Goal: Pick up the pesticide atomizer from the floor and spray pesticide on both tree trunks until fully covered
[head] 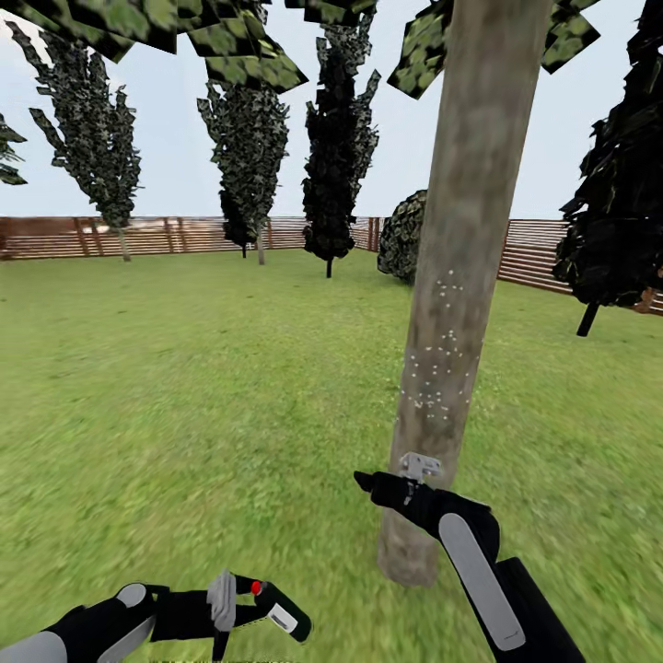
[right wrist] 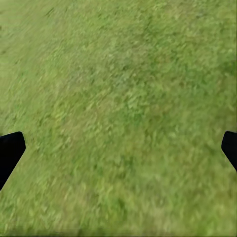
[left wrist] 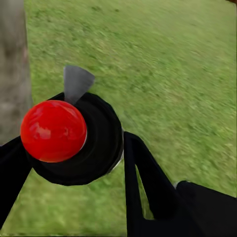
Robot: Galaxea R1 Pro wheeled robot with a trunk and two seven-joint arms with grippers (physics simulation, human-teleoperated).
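White specks dot part of trunk [head: 458, 304]; left gripper [head: 241, 608] clamps atomizer [head: 267, 605], right gripper [right wrist: 118, 148] wide, empty; coverage unfinished.

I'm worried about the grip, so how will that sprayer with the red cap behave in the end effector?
The sprayer looks rigid, probably hard plastic, so it shouldn't flex. Its rounded black body and glossy red cap could slip or twist in the left end effector. Held sideways over grass, a drop seems unlikely to break it.

Left tool [head: 241, 603] apparently clamped, low; right tool [right wrist: 118, 148] spread wide, arm forward.
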